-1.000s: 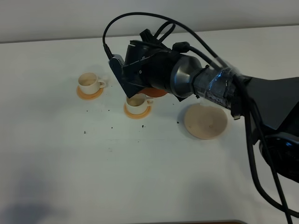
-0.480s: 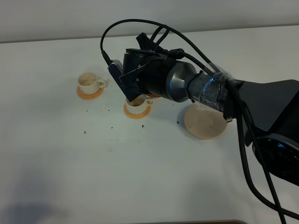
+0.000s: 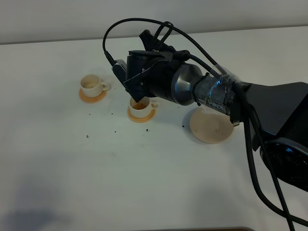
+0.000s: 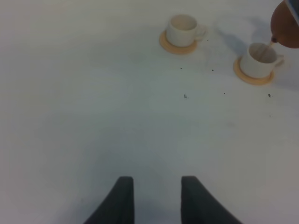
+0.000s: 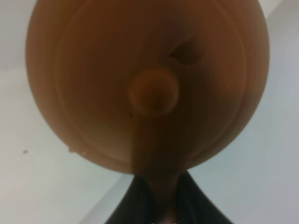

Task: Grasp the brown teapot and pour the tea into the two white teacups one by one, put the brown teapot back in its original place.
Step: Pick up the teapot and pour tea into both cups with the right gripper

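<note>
Over the last second the right arm has rolled its wrist and shifted left, so the brown teapot, whose orange-brown body showed under the wrist before, is now hidden behind it in the high view. The inside of the right teacup has gone from pale to brown.

The teapot hangs tilted just above and to the right of that cup. In the left wrist view its spout points down at the rim and a thin pale-brown stream runs from it into the cup. The right gripper is closed tight on the pot's loop handle, with a dark finger on either side of the brown strip. The round belly and small lid knob fill the right wrist view.

Each cup sits on its own small orange coaster. The left teacup stands well apart to the left and a little farther back, handle to the right. Its inside looks pale, and whether it holds any tea cannot be told.

The large beige saucer lies bare to the right of the cups and a little nearer, partly under the arm.

The left gripper hovers over bare white table on the near side of the cups, its two dark fingers parted with nothing between them. A few dark specks dot the table near the cups
</note>
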Robot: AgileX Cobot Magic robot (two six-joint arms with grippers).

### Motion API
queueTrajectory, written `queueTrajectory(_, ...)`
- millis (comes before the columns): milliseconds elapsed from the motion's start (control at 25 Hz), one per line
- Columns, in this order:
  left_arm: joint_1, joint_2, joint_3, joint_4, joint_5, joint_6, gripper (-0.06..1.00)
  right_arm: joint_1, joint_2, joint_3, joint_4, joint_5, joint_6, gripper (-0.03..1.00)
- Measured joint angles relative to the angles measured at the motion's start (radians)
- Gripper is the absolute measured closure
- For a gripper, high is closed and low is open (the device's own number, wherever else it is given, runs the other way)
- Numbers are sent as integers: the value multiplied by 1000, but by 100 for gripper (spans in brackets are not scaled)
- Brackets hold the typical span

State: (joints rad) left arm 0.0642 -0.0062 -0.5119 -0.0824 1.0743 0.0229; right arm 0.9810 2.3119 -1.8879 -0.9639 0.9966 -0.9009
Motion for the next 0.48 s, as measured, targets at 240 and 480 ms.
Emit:
queueTrajectory(240, 0, 0, 0, 0, 0, 0, 69, 0, 0, 0, -18, 0, -7, 88)
queueTrajectory(480, 0, 0, 0, 0, 0, 0, 69, 0, 0, 0, -31, 0, -22, 88)
